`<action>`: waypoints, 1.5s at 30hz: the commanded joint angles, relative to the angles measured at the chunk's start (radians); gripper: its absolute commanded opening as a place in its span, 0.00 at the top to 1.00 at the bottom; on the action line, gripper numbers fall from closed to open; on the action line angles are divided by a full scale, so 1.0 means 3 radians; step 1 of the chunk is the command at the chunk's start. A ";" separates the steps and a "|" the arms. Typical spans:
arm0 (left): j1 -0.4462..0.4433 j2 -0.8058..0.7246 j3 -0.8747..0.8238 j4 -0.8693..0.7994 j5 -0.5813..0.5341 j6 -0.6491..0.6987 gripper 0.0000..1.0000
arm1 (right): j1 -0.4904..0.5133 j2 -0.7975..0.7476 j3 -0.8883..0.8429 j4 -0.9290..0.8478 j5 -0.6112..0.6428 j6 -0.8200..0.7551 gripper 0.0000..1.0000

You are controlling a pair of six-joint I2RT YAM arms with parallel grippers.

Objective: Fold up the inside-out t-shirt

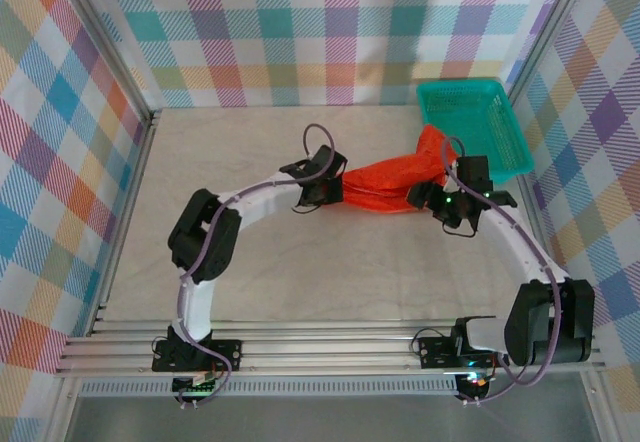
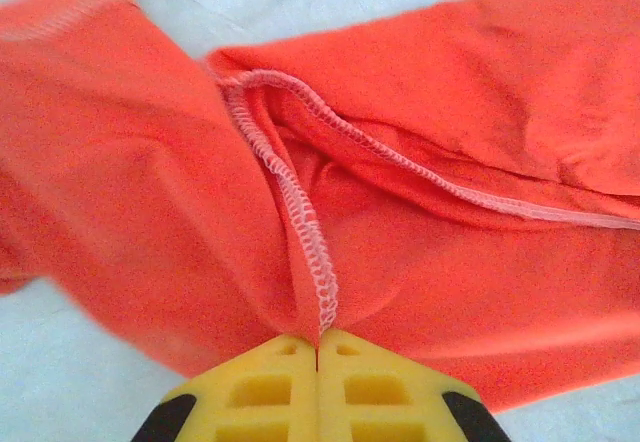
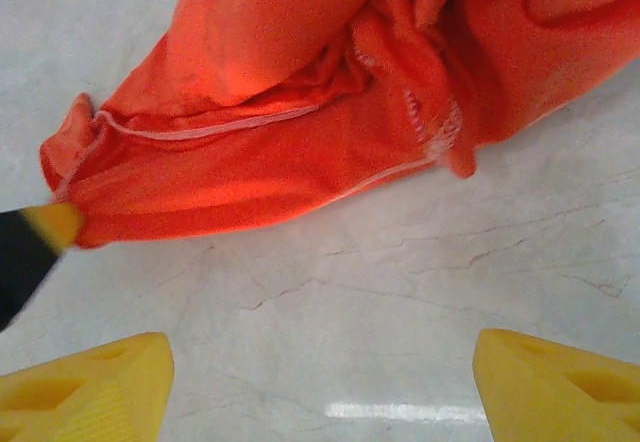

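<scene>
1. You are looking at the inside-out t-shirt (image 1: 385,184), which is lying bunched into a long ridge on the table (image 1: 280,272). It is running from the middle of the table toward the far right, where its end is reaching up beside the left wall of the teal basket (image 1: 470,122).
2. Your left gripper (image 2: 318,347) is gripping the shirt's left end. Its jaws are pressing together on a fold of cloth, and an exposed stitched seam (image 2: 300,212) is running down into the pinch.
3. Your right gripper (image 3: 320,352) is hanging over the table near the shirt's right half with its jaws standing wide and holding nothing. Bare tabletop is showing between the two yellow tips, and the cloth is lying just beyond them.
4. From the right wrist camera, you are also seeing a yellow tip of the left gripper touching the shirt's bunched corner.
</scene>
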 commanded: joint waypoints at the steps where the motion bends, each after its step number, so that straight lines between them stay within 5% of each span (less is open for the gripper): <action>1: -0.0016 -0.0721 0.0104 -0.0664 -0.0542 0.0070 1.00 | 0.0049 0.0143 -0.0005 0.0183 0.0005 0.0021 0.21; 5: 0.0119 -0.1318 -0.0161 -0.0862 -0.0740 0.0059 1.00 | 0.0290 0.0359 0.0089 0.0298 0.0073 0.0164 0.20; 12: 0.0274 -0.1873 -0.0721 -0.0684 -0.0350 -0.0044 1.00 | 0.0900 0.0976 0.0374 0.0924 0.0438 0.0778 0.19; 20: 0.0541 -0.2268 -0.0881 -0.0962 -0.0372 0.0060 1.00 | 0.1019 0.1293 0.0792 0.0954 0.0541 0.0812 0.23; 25: 0.0672 -0.2413 -0.1054 -0.0825 -0.0175 0.0020 1.00 | 0.1045 0.1504 0.0881 0.0990 0.0303 0.0806 0.80; 32: 0.0702 -0.2255 -0.1126 -0.0850 -0.0166 0.0070 1.00 | 0.1251 0.1384 0.0766 0.0633 0.0103 0.0524 0.45; 45: 0.0842 -0.2212 -0.1414 -0.0786 -0.0112 0.0004 1.00 | 0.2142 0.1033 0.0253 0.0417 0.0518 0.0593 0.39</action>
